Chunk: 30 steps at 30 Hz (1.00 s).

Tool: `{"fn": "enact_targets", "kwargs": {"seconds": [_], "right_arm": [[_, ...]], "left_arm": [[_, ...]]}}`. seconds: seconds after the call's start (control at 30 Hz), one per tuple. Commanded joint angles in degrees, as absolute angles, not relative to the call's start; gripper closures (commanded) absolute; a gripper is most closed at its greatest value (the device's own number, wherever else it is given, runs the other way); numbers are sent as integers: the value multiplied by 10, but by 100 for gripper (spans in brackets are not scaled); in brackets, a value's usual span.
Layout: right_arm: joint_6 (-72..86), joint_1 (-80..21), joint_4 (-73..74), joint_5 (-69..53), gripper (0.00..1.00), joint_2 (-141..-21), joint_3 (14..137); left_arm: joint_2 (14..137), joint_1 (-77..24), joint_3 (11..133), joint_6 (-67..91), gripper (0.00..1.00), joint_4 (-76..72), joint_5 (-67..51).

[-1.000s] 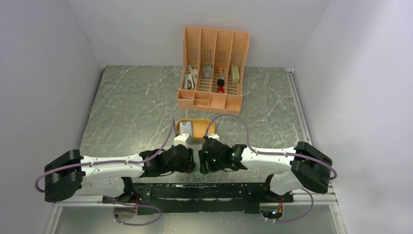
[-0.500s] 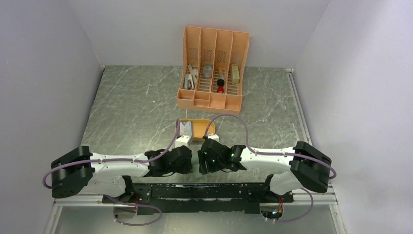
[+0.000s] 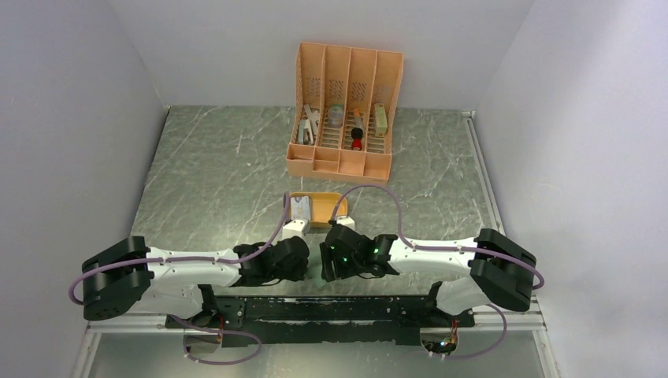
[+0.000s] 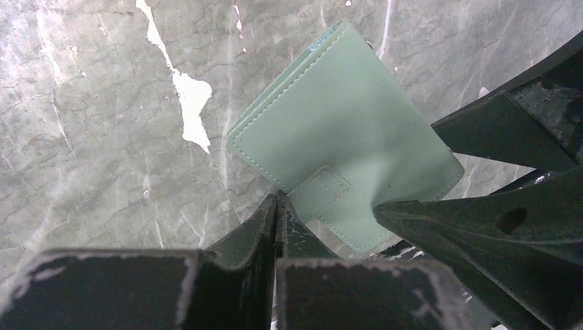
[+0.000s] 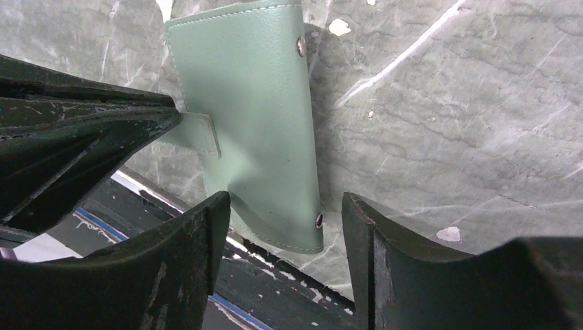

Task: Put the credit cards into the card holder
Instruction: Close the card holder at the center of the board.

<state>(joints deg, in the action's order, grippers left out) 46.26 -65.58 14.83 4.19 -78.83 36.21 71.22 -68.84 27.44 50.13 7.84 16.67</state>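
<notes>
The card holder [image 4: 344,130] is a pale green wallet, folded shut, lying at the table's near edge. My left gripper [image 4: 277,197] is shut, its tips pinching the corner of the wallet's closure tab [image 4: 323,192]. My right gripper [image 5: 285,203] is open and straddles the wallet's [image 5: 254,117] near corner without touching it. In the top view both wrists [image 3: 283,260] [image 3: 346,253] meet over the wallet and partly hide it. A pale credit card [image 3: 299,207] lies in the orange oval tray [image 3: 324,206] just beyond them.
A tall orange slotted organizer [image 3: 343,110] with small items stands at the back of the marble table [image 3: 213,173]. The black rail at the table's near edge [image 5: 275,282] runs just in front of the wallet. White walls close in both sides.
My left gripper has shut on the wallet's tab, and the left arm has shifted slightly. The right arm and its open fingers have stayed put.
</notes>
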Motion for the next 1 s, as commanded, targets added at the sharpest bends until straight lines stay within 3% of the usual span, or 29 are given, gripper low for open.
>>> {"fn": "enact_targets", "kwargs": {"seconds": [0.0,0.4,0.97], "right_arm": [[477,-659,139,38,35,-775,356],[529,-606,15,-73,32,-728,279],[582,-538,-138,-204,35,-739,196]], "left_arm": [[719,-689,262,504,95,61,164],[742,-689,250,508,95,49,163],[758,-689,246,511,95,44,164]]}}
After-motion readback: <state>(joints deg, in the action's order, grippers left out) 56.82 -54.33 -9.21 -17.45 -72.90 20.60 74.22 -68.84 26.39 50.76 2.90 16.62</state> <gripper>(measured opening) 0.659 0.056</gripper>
